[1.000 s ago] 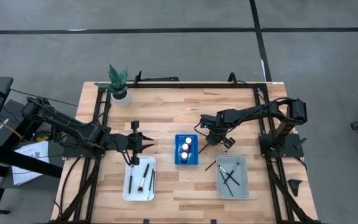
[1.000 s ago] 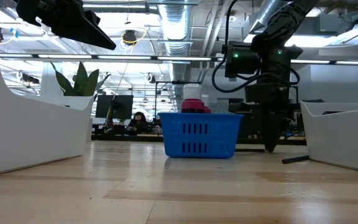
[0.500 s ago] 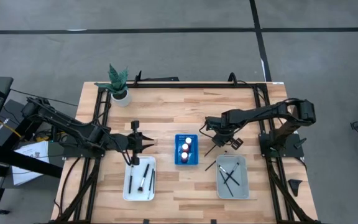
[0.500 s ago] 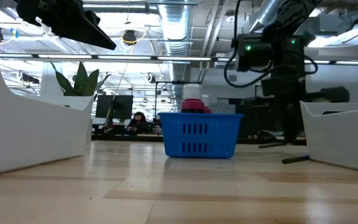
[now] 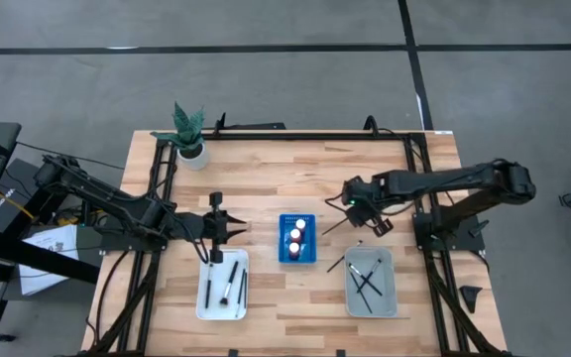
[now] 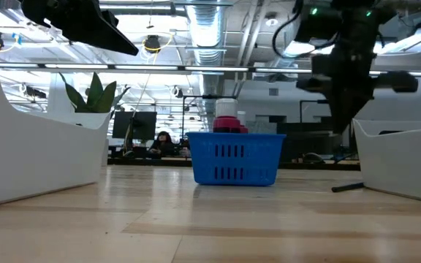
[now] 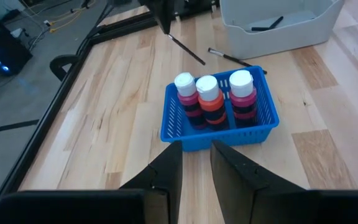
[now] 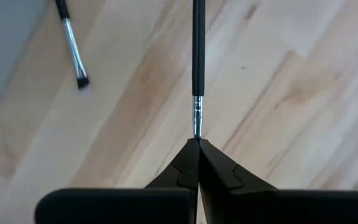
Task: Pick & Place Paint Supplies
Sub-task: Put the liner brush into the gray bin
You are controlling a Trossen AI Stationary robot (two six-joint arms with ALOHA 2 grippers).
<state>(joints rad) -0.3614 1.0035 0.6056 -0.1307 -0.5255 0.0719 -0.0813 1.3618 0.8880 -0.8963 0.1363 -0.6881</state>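
Nearest your front edge of the table (image 5: 266,174) you have 2 trays. The white tray (image 5: 222,286) on the left side holds 3 brushes (image 5: 224,287). The grey tray (image 5: 371,282) on the right side holds several dark brushes (image 5: 367,283) lying crossed over one another. 1 loose brush (image 5: 336,264) lies on the wood just beside the grey tray's far-left corner, between that tray and the blue basket (image 5: 297,241).

The blue basket sits between the 2 trays, slightly farther back. It holds 3 red paint bottles (image 7: 211,99) with white caps, standing upright in a row.

The left gripper (image 5: 214,234) hangs above the table just beyond the white tray, to the left of the basket. Its fingers stand a narrow gap apart and hold nothing.

The right gripper (image 8: 196,144) is raised to the right of the basket, beyond the grey tray. Its fingers are pressed together on the tip of 1 thin dark-handled brush (image 8: 197,62), which projects straight out from the fingertips over bare wood.

A potted plant (image 5: 188,134) stands at the far left corner.
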